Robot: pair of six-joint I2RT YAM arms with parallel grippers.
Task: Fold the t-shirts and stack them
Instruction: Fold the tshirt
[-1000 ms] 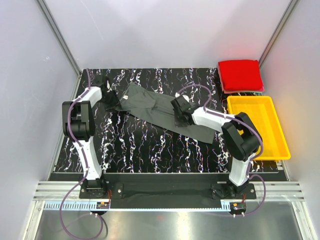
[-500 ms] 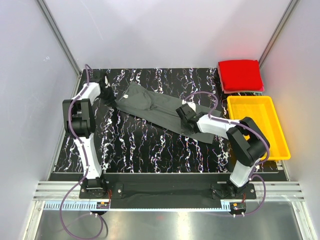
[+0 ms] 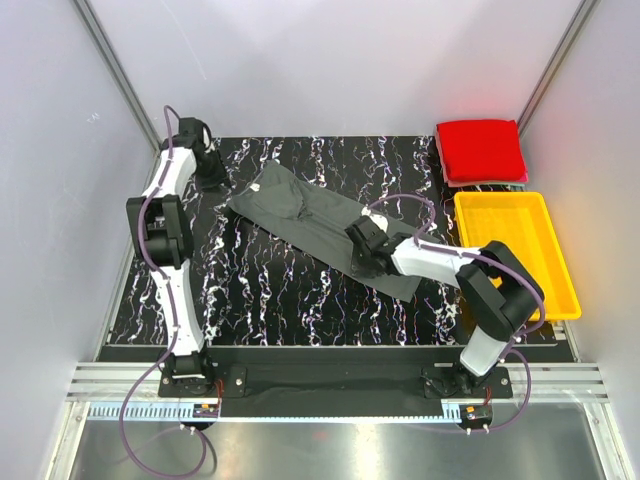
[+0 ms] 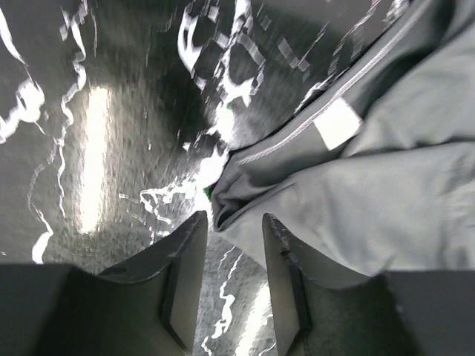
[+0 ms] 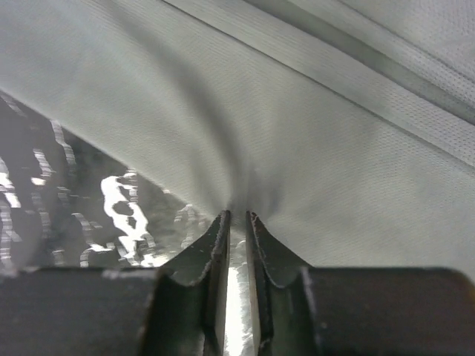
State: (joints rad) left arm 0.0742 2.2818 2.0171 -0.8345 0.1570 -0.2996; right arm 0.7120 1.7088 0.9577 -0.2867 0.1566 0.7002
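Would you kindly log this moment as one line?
left hand: open, empty | right hand: shut on grey t-shirt | red t-shirt: folded, far right

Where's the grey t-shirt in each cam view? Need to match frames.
Top external: grey t-shirt lies diagonally across mid-table.
Left wrist: t-shirt fills the right half, with its white label showing.
Right wrist: t-shirt covers the upper frame.
Shared landmark: black marbled tabletop, visible in all three.
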